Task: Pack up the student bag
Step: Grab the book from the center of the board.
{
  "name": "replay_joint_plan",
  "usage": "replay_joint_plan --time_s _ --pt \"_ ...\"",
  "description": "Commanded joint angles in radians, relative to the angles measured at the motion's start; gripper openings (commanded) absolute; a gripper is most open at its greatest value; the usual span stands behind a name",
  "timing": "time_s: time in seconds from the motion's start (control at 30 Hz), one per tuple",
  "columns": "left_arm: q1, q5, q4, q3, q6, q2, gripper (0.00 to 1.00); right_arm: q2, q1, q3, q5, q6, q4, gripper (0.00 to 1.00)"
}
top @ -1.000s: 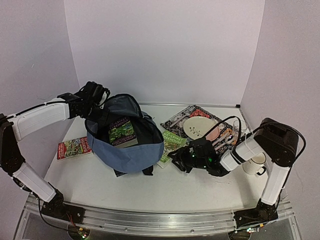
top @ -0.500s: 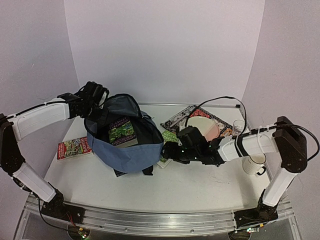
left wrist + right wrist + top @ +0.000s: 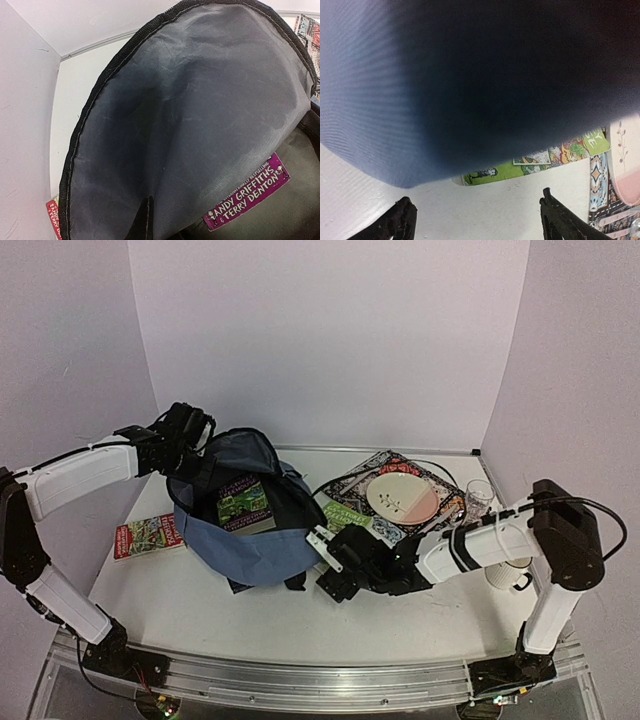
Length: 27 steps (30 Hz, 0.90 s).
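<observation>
Packing underway: left fingers [image 3: 200,437] at the mouth of the student bag [image 3: 255,545], grip unseen; right fingers [image 3: 402,220], wide and empty, should next take the green book [image 3: 350,517] mid-worktop.

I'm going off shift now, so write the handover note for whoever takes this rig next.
Left gripper: at the student bag back rim, where the flap stands open; its grip is not visible.
Right gripper: open, empty, low beside the bag's right side.
Done: one book stands inside the bag.
To do, likely: pack the green book right of the bag and the red book left of it, both lying on the table.
</observation>
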Motion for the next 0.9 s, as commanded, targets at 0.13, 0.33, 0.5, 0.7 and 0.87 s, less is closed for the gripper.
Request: replay_joint_plan --time_s 0.13,0.33,0.5,0.7,0.87 --pt "0.019 -0.028 0.029 0.036 -0.006 -0.001 0.00 0.164 0.031 0.136 0.142 -0.274 0.029 0.89" --pt "0.019 -0.008 0.030 0.033 -0.008 0.002 0.00 0.272 0.030 0.195 0.282 -0.331 0.050 0.90" --pt "0.021 -0.003 0.029 0.032 0.004 0.001 0.00 0.318 0.030 0.199 0.374 -0.376 0.070 0.78" --pt "0.021 0.017 0.029 0.029 0.015 -0.004 0.00 0.221 0.040 0.121 0.386 -0.396 0.069 0.44" --pt "0.021 0.045 0.030 0.032 0.027 -0.004 0.00 0.070 0.064 0.041 0.362 -0.400 0.016 0.15"
